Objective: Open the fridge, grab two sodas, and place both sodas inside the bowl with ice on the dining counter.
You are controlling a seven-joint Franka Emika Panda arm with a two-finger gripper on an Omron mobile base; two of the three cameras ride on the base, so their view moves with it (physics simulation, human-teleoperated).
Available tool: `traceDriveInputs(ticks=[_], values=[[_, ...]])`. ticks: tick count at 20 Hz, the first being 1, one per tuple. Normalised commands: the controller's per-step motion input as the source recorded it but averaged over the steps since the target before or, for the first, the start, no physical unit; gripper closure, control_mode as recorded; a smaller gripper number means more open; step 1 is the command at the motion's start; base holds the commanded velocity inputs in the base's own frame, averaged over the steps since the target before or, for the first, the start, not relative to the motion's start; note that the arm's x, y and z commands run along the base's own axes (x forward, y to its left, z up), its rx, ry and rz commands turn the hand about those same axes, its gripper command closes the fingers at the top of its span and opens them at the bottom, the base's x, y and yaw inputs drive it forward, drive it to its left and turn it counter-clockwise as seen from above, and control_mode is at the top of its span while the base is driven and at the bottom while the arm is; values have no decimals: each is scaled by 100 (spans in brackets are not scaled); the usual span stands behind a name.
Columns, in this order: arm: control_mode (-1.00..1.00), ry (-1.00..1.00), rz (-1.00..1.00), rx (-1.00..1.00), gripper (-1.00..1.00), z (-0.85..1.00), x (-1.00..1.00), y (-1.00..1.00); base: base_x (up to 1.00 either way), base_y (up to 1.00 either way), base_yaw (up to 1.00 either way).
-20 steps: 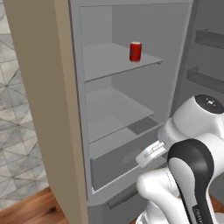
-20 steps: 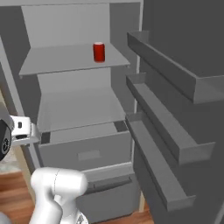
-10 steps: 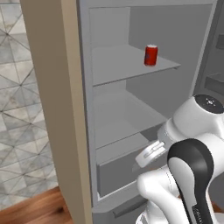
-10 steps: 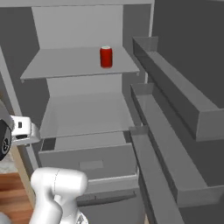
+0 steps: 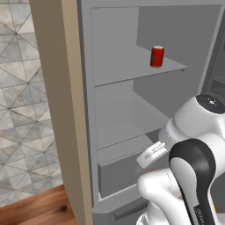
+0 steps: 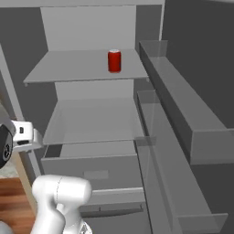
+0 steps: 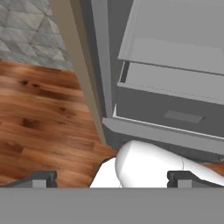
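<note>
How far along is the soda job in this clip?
Done: the fridge stands open, its shelves exposed. In hand: nothing; the gripper points down at the wood floor with its fingers spread and empty. Left: the red can sits untouched on the upper shelf, so one grab and one placement remain.

fridge (image 6: 91, 123): matt grey | can (image 6: 114, 61): glossy red | floor (image 7: 39, 113): polished wood

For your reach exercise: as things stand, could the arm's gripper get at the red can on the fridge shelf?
Probably yes: the fridge stands open and the red can stands alone on its shelf. The open gripper points low, so it must lift first.
</note>
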Motion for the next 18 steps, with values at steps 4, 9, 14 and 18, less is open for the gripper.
traceDriveInputs(ticks=[4, 9, 14, 18], values=[[-100, -1, 7, 1, -100, -13, 27, -1, 0, 0, 0], [-100, -6, -18, 5, -100, 8, 17, -45, 0, 0, 0], [-100, -9, -36, 3, -100, 28, 5, -40, 0, 0, 0], [-100, -14, -41, 1, -100, 37, 4, -27, 0, 0, 0]])
